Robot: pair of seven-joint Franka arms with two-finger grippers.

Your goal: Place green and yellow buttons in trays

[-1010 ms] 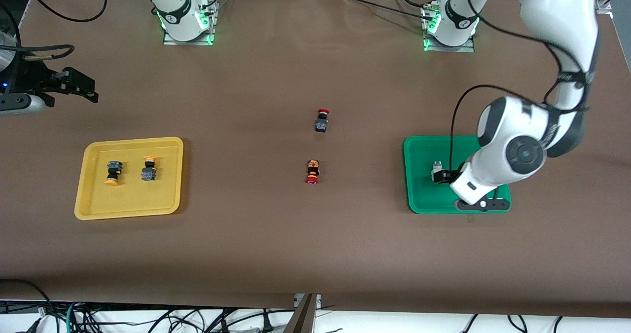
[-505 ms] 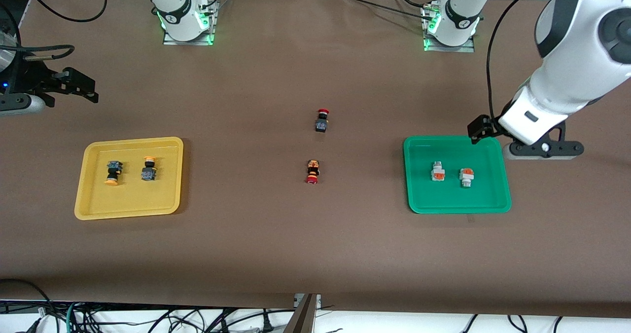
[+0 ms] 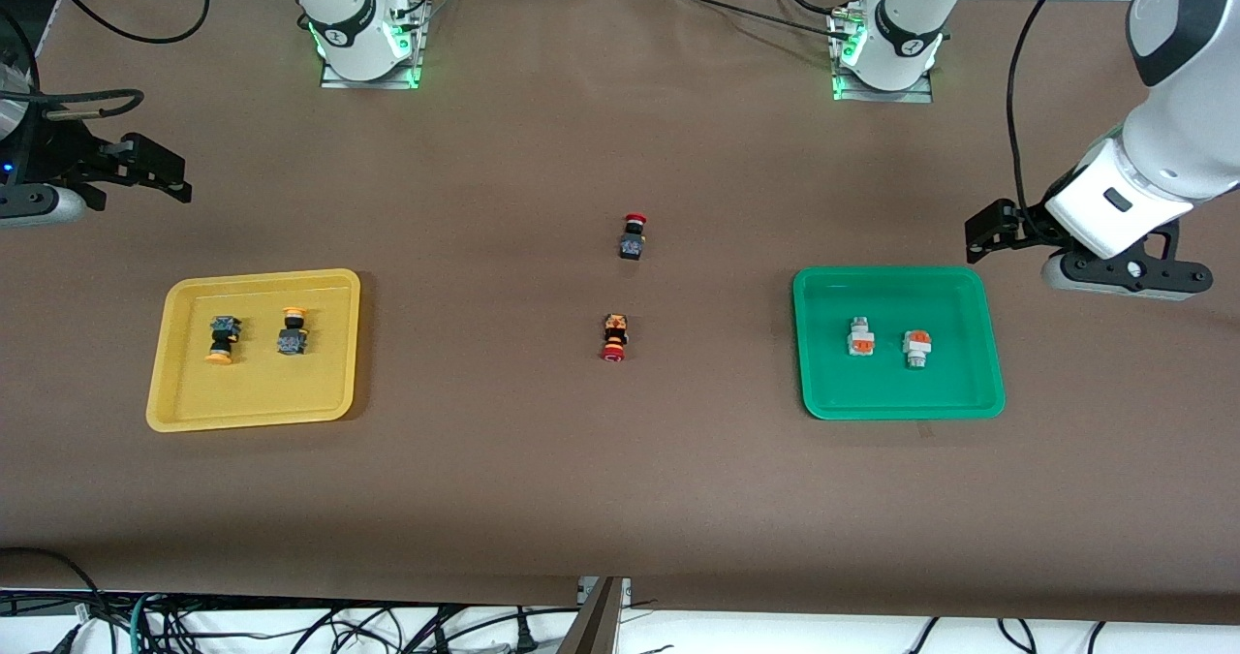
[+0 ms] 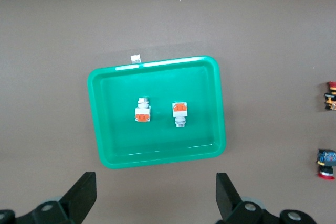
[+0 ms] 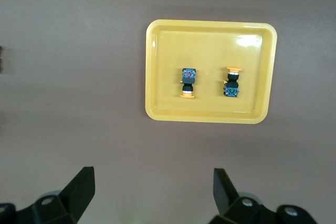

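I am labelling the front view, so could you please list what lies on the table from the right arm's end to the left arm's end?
Yellow tray with two yellow-capped buttons → two red-capped switches mid-table, one nearer the camera → green tray with two white-bodied buttons.

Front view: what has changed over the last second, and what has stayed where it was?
The left gripper has lifted off the green tray and pulled back toward its arm's end of the table, open and empty, uncovering two white-bodied buttons lying in the tray. Unchanged: the right gripper waits open at its end, two yellow-capped buttons lie in the yellow tray, two red-capped switches on the table.
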